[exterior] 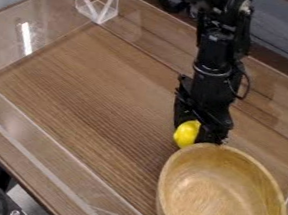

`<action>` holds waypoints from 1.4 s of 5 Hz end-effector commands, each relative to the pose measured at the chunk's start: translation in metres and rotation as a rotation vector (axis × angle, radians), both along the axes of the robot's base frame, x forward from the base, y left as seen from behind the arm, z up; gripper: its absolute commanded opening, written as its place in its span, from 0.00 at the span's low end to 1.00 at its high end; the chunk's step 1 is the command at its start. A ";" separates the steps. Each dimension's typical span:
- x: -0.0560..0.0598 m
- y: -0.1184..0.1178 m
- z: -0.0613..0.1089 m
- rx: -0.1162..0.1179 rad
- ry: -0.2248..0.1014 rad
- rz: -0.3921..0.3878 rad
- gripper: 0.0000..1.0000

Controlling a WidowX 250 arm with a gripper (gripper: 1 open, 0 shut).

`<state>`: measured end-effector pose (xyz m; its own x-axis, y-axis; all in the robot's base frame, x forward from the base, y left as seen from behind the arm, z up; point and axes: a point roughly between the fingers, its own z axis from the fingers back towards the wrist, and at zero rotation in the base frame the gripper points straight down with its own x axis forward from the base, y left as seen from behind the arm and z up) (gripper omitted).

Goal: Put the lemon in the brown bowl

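Observation:
The small yellow lemon [185, 134] hangs just above the wood table, held between the black fingers of my gripper [189, 129], which is shut on it. The arm comes down from the top of the view. The brown bowl [223, 198], a large light wooden bowl with a thick rim, sits at the lower right with nothing inside. The lemon is just beyond the bowl's upper-left rim, outside it.
The wood table [96, 83] is enclosed by low clear plastic walls [43, 25] on the left and front. A clear plastic triangular stand [97, 5] sits at the back left corner. A dark edge runs along the right side.

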<state>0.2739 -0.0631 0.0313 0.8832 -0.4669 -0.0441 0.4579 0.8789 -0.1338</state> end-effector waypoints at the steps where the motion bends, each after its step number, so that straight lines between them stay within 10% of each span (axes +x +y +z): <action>1: -0.001 -0.012 0.016 -0.015 -0.055 -0.027 0.00; 7: -0.021 -0.026 0.021 -0.030 -0.049 -0.035 0.00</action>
<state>0.2489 -0.0813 0.0345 0.8707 -0.4892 -0.0510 0.4779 0.8660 -0.1475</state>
